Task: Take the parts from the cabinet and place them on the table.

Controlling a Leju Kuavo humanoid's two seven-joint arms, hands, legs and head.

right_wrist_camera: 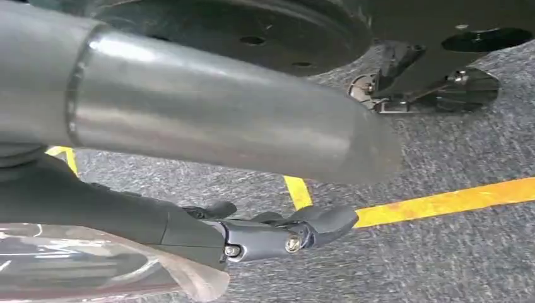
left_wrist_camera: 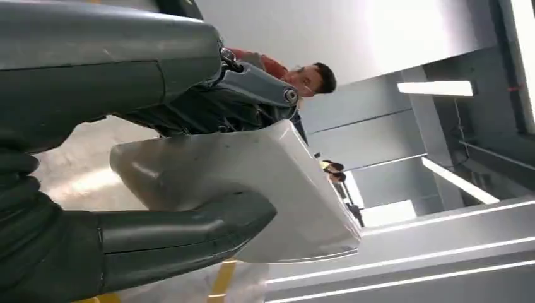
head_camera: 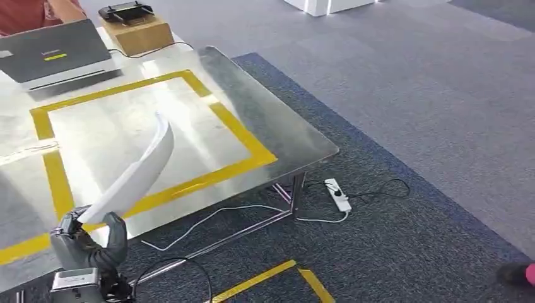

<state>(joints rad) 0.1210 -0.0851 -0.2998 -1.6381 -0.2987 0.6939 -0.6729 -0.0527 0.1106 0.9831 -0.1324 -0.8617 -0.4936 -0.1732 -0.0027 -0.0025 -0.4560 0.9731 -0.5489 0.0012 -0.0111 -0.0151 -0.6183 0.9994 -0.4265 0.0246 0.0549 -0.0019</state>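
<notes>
A long, curved white part [head_camera: 140,172] rises at a slant from my left hand [head_camera: 88,245] at the near left and reaches over the metal table [head_camera: 277,123]. The hand grips the part's lower end, just over the table's near edge. On the table, yellow tape [head_camera: 243,136] marks out a large rectangle, and the part's tip hangs over its inside. In the left wrist view the white part [left_wrist_camera: 277,183] sits clamped between the thumb and the fingers [left_wrist_camera: 189,230]. My right hand [right_wrist_camera: 252,235] hangs over the carpet with its fingers stretched out and nothing in them.
A laptop [head_camera: 53,50] and a cardboard box [head_camera: 135,31] with a controller on it stand at the table's far side, beside a person in red [head_camera: 31,12]. A power strip [head_camera: 337,194] and cables lie on the carpet by the table leg. Yellow tape [head_camera: 271,278] marks the floor.
</notes>
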